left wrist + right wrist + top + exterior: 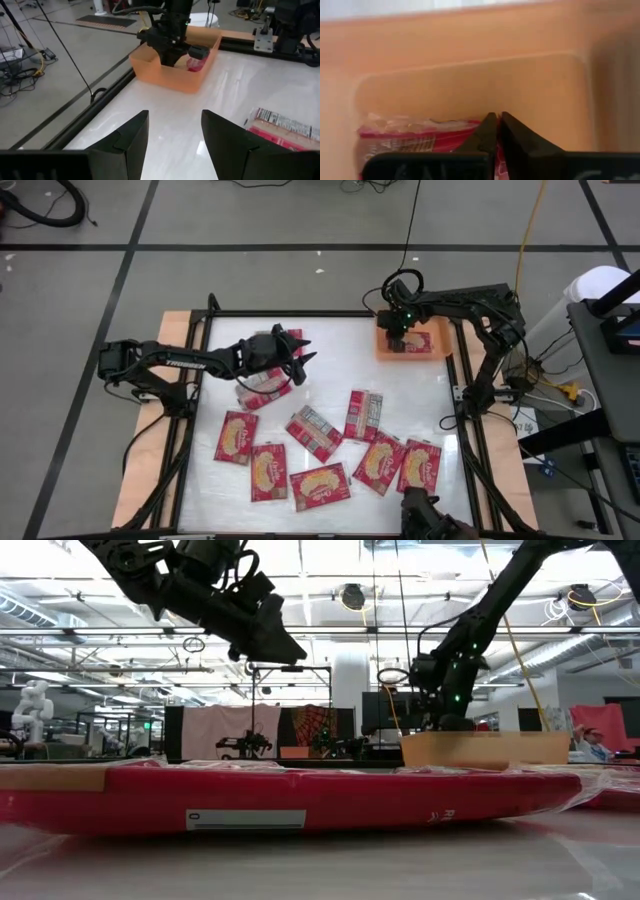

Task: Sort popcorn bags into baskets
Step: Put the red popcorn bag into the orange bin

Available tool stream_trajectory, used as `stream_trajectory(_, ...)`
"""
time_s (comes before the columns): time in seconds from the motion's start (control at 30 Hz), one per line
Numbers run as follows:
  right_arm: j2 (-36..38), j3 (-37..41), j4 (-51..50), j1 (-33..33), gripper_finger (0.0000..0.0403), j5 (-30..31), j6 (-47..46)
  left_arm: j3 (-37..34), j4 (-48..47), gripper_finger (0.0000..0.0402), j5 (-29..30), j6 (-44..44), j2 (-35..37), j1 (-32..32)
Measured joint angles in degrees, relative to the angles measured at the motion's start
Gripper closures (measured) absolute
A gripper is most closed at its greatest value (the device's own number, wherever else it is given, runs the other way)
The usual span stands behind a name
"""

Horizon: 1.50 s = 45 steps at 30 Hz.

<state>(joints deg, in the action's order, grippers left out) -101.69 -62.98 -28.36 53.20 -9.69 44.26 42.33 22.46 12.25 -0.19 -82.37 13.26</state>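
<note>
Several red popcorn bags lie flat on the white table top, among them one (pixel 237 437) at the near left, one (pixel 363 415) in the middle and one (pixel 262 385) just below my left gripper. My left gripper (pixel 298 352) hovers open above the table's left half, with nothing between its fingers (pixel 175 117). The orange basket (pixel 440 350) stands at the far right corner. One red bag (pixel 415 137) lies flat on the basket's floor. My right gripper (pixel 496 116) reaches down into the basket, shut, its tips over that bag's edge. My right gripper points down into the basket, its shut fingertips (pixel 487 125) standing in front of the bag's end (pixel 470 131). I cannot tell whether they touch the bag. The bag lies flat on the basket's floor.
A black frame rail (pixel 300 313) runs round the table top, with wooden boards outside it. Bare table top lies close ahead of my left gripper. A dark camera mount (pixel 430 520) sits at the near edge. Bare table top lies between the bags and the basket.
</note>
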Motion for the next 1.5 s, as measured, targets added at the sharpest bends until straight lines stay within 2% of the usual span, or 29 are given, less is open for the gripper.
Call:
stream_trajectory(0.2, 9.3, 0.0, 0.4, -1.4, 0.0401, 6.6, -5.9, 0.0, 4.4, 0.0215, 0.0, 0.3, 0.0, 0.2)
stream_trajectory(0.47, 23.6, -0.1, 5.3, -4.7, 0.0402, 7.0, -15.4, 0.0, 15.4, 0.0208, 0.0, 3.0, -0.3, 0.4)
stream_trajectory(0.57, 28.1, -0.1, 9.1, -7.0, 0.0403, 6.9, -17.7, 0.0, 21.5, 0.0184, -0.7, 4.7, -1.6, 0.6)
stream_trajectory(0.67, 31.3, -0.1, 12.5, -9.8, 0.0403, 6.8, -20.3, 0.2, 29.3, 0.0148, -2.5, 4.5, -4.4, 1.0)
stream_trajectory(0.77, 33.4, -0.1, 15.9, -12.6, 0.0403, 6.8, -24.7, 1.1, 32.9, 0.0109, -3.2, 3.0, -7.8, 1.2)
stream_trajectory(0.93, 34.1, -0.1, 20.1, -17.1, 0.0403, 6.7, -31.3, 4.9, 34.9, 0.0060, -3.3, 2.9, -14.0, 0.2)
stream_trajectory(1.07, 33.7, -0.1, 22.0, -21.0, 0.0403, 7.1, -34.0, 8.7, 34.8, 0.0050, -3.4, 2.3, -18.8, -0.7)
stream_trajectory(1.2, 33.1, -0.1, 23.3, -24.5, 0.0403, 9.8, -35.7, 11.7, 34.9, 0.0067, 0.0, 0.1, -22.2, -1.1)
stream_trajectory(1.3, 33.0, -0.1, 24.0, -26.1, 0.0403, 9.8, -35.7, 13.0, 34.8, 0.0104, 1.3, -0.3, -23.5, -1.0)
stream_trajectory(1.4, 32.9, -0.1, 22.7, -27.2, 0.0403, 9.8, -35.6, 13.4, 34.9, 0.0174, 1.3, 1.1, -23.5, -0.8)
stream_trajectory(1.5, 33.6, -0.1, 20.1, -27.6, 0.0403, 9.9, -34.4, 13.4, 34.7, 0.0269, 0.5, 1.2, -23.5, 0.0)
